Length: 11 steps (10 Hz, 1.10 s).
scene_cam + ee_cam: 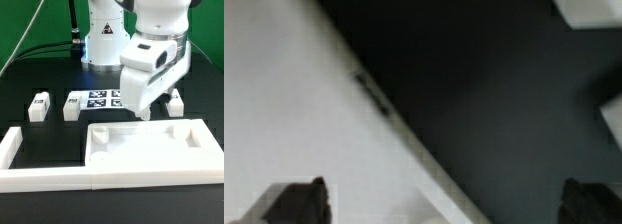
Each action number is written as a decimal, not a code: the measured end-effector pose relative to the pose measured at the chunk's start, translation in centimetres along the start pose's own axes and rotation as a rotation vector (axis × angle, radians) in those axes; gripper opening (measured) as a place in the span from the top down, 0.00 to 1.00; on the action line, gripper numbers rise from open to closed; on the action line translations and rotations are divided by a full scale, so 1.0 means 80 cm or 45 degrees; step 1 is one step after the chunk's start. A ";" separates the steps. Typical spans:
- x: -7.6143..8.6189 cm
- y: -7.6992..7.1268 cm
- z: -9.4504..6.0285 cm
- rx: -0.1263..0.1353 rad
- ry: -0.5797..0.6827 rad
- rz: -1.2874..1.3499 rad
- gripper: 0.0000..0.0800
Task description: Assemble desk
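The tabletop point(140, 148) lies lower centre of the exterior view. It looks like light, stiff plastic (probably slick), best pinched by its raised rim. The gripper point(143, 113) hangs near its far rim, fingers point(295, 200) wide apart, empty.

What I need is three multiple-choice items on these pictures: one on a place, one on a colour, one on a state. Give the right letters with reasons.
1. The tabletop lies:
A. between the marker board and the long white frame
B. on the marker board
C. in the air

2. The table surface is:
A. green
B. white
C. black

3. The jaws are:
A. shut tight, empty
B. open, nothing between them
C. shut on the tabletop

Key: 1 A, the exterior view shows it resting there. 2 C, black shows around the parts. 3 B, the wrist view shows the fingertips far apart.
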<state>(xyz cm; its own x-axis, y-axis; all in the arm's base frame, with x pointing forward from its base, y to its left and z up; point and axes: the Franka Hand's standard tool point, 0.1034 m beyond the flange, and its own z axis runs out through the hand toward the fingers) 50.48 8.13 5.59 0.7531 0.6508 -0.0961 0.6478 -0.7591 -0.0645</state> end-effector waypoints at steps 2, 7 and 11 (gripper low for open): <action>0.005 -0.022 -0.001 0.017 -0.013 0.360 0.19; 0.008 -0.034 0.007 0.097 -0.025 0.673 0.19; 0.008 -0.060 0.012 0.250 -0.400 0.851 0.19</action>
<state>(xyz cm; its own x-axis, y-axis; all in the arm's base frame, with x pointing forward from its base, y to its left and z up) 47.73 12.16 4.85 0.8905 0.0398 -0.4532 0.0109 -0.9978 -0.0661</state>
